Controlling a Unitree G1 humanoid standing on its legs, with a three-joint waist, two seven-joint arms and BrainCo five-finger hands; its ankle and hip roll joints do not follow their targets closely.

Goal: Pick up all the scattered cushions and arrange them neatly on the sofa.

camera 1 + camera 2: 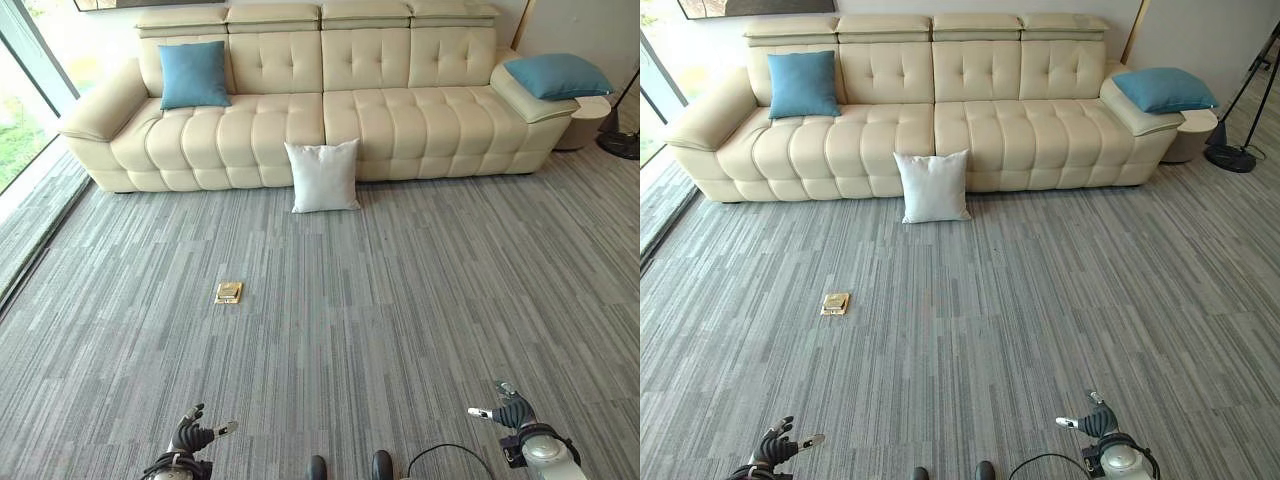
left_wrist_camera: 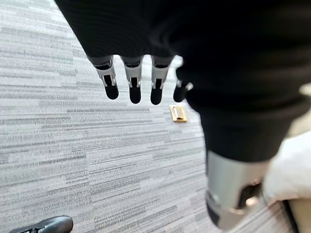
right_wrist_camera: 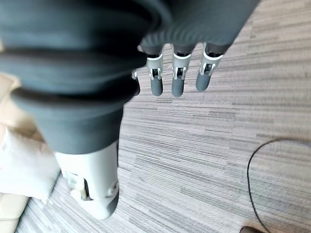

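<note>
A white cushion (image 1: pixel 322 176) stands on the carpet, leaning against the front of the cream sofa (image 1: pixel 400 120) near its middle. One blue cushion (image 1: pixel 194 74) sits upright against the sofa's back at the left end. Another blue cushion (image 1: pixel 557 75) lies on the right armrest. My left hand (image 1: pixel 190 437) hangs low at the near left, fingers relaxed and holding nothing. My right hand (image 1: pixel 512 411) hangs at the near right, also open and empty. Both hands are far from the cushions. In the left wrist view the fingers (image 2: pixel 132 82) point down at bare carpet.
A small brass floor plate (image 1: pixel 229 292) is set in the grey striped carpet between me and the sofa. A glass wall runs along the left. A round side table (image 1: pixel 590 120) and a lamp stand's base (image 1: pixel 620 143) are beside the sofa's right end.
</note>
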